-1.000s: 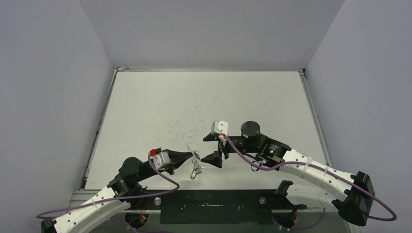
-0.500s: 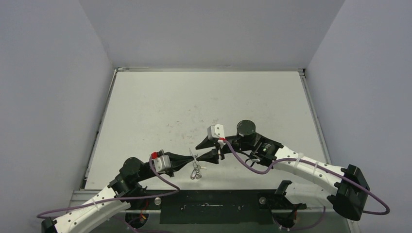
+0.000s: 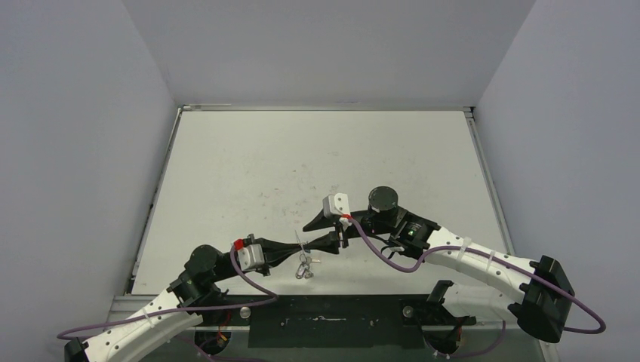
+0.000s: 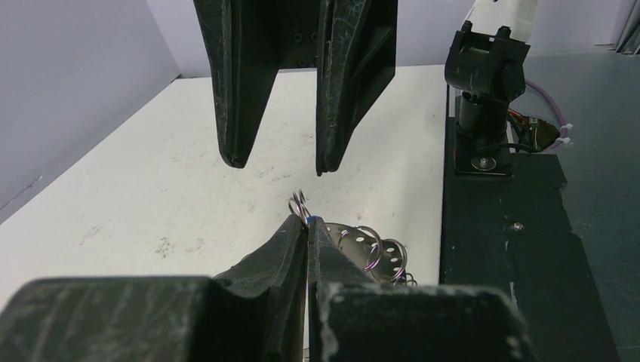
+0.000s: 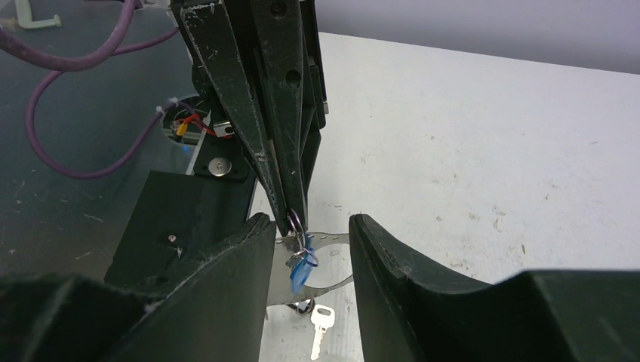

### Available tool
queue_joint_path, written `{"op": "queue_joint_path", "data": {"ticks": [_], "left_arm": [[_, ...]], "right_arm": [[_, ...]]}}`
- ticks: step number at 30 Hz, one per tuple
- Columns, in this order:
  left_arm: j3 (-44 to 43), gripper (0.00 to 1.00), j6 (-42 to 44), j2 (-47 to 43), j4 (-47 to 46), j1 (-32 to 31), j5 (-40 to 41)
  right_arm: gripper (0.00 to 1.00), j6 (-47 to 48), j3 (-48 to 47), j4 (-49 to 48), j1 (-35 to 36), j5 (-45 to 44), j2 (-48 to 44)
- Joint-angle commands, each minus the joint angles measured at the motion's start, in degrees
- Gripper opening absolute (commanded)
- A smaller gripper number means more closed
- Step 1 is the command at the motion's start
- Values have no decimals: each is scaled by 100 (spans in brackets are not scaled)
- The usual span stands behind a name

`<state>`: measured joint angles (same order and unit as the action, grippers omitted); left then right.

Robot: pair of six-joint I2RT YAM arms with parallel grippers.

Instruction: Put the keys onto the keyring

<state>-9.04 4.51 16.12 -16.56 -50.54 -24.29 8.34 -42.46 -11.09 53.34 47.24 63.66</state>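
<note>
While in left claw [image 4: 308, 226], keyring [image 4: 375, 255] loop

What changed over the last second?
Right gripper moved left toward the left gripper and narrowed its jaws; they now flank the blue key without gripping it. Nothing taken or let go. Unchanged: left gripper shut on a wire loop of the keyring, which hangs below.

Both arms wear white shells between black joints. A purple cable [image 3: 260, 285] loops beside the left arm [image 3: 162, 305], another along the right arm [image 3: 483, 264]. Each wrist carries a white camera block [image 3: 334, 204] with a red tab [image 3: 238, 242]. The black jaws are tapered and scuffed.
</note>
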Motion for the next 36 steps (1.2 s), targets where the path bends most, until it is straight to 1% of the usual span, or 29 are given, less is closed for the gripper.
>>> {"op": "queue_joint_path", "data": {"ticks": [1,6,12,14,18,21,25,27,28,31,33,36], "left_arm": [[-142,0,62,-22,-483,-11,-141],[-151,0,67,-12,-527,-14,-172],[-168,0,79,3,-557,-12,-213],[-175,0,67,10,-566,-8,-222],[-183,0,68,23,-559,-9,-224],[-182,0,77,14,-555,-12,-208],[-177,0,81,5,-504,-13,-128],[-196,0,76,5,-469,-14,-53],[-223,1,93,-1,-403,-15,6],[-330,21,135,-33,-120,-9,238],[-408,28,195,-51,62,-10,359],[-498,30,261,-64,318,-10,534]], "right_arm": [[41,82,-157,-482,53,94,5],[39,121,-175,-437,103,285,114],[37,342,-181,-134,145,277,257],[31,368,-219,-33,144,273,340],[10,368,-323,66,142,310,453],[0,379,-316,83,147,242,410],[0,368,-311,168,142,132,281],[0,318,-377,364,156,-22,247],[0,329,-449,584,159,-119,252],[0,528,-825,1610,220,-483,360],[0,703,-1115,2279,299,-773,473],[0,816,-1568,3181,434,-1332,628]]}}
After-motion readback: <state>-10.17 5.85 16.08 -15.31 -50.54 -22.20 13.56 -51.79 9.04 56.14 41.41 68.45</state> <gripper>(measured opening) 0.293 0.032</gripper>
